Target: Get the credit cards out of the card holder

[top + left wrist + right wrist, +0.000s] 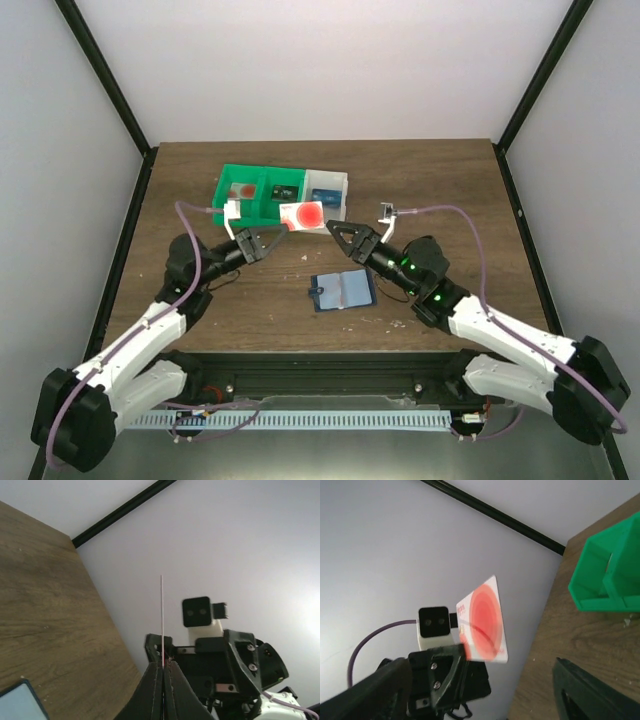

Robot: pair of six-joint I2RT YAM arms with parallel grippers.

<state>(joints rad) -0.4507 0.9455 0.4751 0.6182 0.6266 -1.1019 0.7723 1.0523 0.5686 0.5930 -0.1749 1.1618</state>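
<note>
I am looking down on the wooden table (440,200), with a green bin (260,168) and a white bin (345,190) sitting side by side at its far edge. The card holder (342,291) is lying flat on the table nearer the arms, apart from both bins, its pale blue pocket panel facing up. I am seeing no red spot through that panel, so I am judging it close to emptied, though I cannot be sure at this size.

The left gripper (283,230) is holding one credit card (306,214) up in the air, jaws pressed together on its lower edge, just in front of the bins. The right gripper (335,231) is hovering just beside that card with its jaws spread wide and nothing in them.

A second card (243,190) appears to be lying in the green bin's left compartment. I am reckoning the raised card needs putting down next.
</note>
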